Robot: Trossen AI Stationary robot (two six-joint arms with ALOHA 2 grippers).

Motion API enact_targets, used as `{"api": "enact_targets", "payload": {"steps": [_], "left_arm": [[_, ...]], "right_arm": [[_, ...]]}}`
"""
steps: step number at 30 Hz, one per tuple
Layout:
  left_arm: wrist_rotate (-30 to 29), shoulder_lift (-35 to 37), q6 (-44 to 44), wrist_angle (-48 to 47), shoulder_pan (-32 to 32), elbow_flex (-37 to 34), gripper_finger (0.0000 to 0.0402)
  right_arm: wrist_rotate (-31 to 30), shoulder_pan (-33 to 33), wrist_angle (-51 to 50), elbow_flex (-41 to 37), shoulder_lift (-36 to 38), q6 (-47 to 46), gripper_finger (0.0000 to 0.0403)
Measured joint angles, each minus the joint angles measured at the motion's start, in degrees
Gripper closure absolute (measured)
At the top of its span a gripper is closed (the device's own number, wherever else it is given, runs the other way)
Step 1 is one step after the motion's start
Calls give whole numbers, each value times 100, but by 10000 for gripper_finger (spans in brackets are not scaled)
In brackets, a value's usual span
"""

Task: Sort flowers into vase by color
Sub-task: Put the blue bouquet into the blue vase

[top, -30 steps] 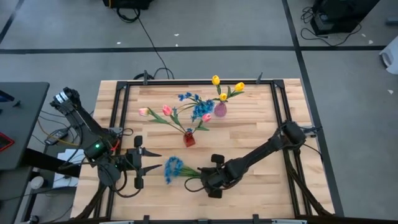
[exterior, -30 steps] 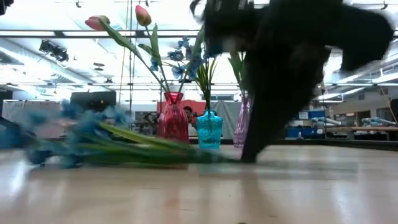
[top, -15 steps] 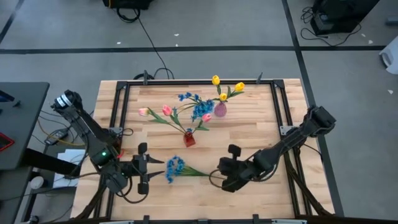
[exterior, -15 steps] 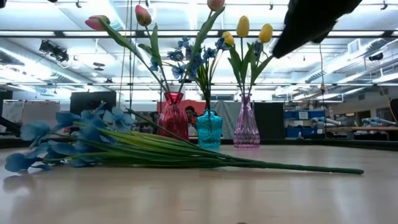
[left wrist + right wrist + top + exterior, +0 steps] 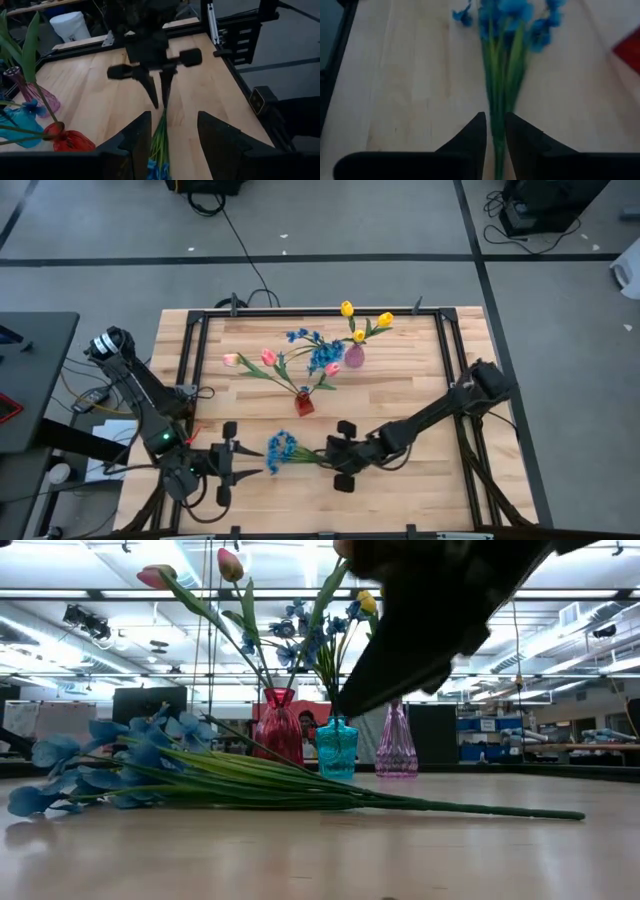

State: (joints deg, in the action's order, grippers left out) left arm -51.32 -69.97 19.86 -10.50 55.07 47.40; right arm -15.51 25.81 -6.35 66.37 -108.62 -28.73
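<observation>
A bunch of small blue blossoms [image 5: 280,448] lies flat on the table near its near edge, its long green stem [image 5: 450,806] pointing toward the table's right. My right gripper [image 5: 326,455] hovers over the stem's free end, slanting down from the right. Its fingers are open by a narrow gap, and the stem [image 5: 495,100] shows through that gap. My left gripper [image 5: 245,463] waits open just left of the blossoms. Farther back, the red vase [image 5: 304,403] holds pink tulips, the teal vase [image 5: 337,748] blue blossoms, and the pink vase [image 5: 354,358] yellow tulips.
The three vases stand close together in the table's middle and far part, with tulips [image 5: 250,360] leaning out to the left. A black frame rail [image 5: 190,370] runs around the tabletop. Bare wood lies to the right of the bunch and between it and the vases.
My right gripper rose off the stem and drew back toward the table's right edge, then swung left again over the stem end. The blue bunch, in motion a second ago, has come to rest flat. My left gripper drifted slightly toward the near edge.
</observation>
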Motion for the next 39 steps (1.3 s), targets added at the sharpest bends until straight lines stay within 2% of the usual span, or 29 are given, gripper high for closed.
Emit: {"api": "enact_targets", "payload": {"steps": [6, 10, 18, 24, 27, 30, 36, 39], "left_arm": [[1, 0, -11, -37, 10, 0, 237], [20, 2, 18, -85, 13, 0, 237], [27, 4, 84, -98, 13, 0, 237], [29, 7, 158, -105, 13, 0, 237], [34, 7, 155, -106, 13, 0, 237], [36, 7, 153, -125, 13, 0, 237], [36, 7, 153, -116, 11, 0, 237], [34, 7, 157, -108, 6, 0, 237]], "right_arm": [[-41, -16, -516, 859, -554, 767, 315], [-139, 26, -1127, 1265, -677, 932, 295], [-81, 30, -1509, 1258, -753, 577, 221], [-144, 28, -1700, 1183, -1101, 577, 207], [-97, 30, -1702, 1206, -1224, 556, 220], [-22, 32, -1695, 1213, -1267, 435, 253], [53, 30, -1710, 1201, -1186, 321, 376], [-70, 31, -1792, 1200, -1123, 196, 384]]}}
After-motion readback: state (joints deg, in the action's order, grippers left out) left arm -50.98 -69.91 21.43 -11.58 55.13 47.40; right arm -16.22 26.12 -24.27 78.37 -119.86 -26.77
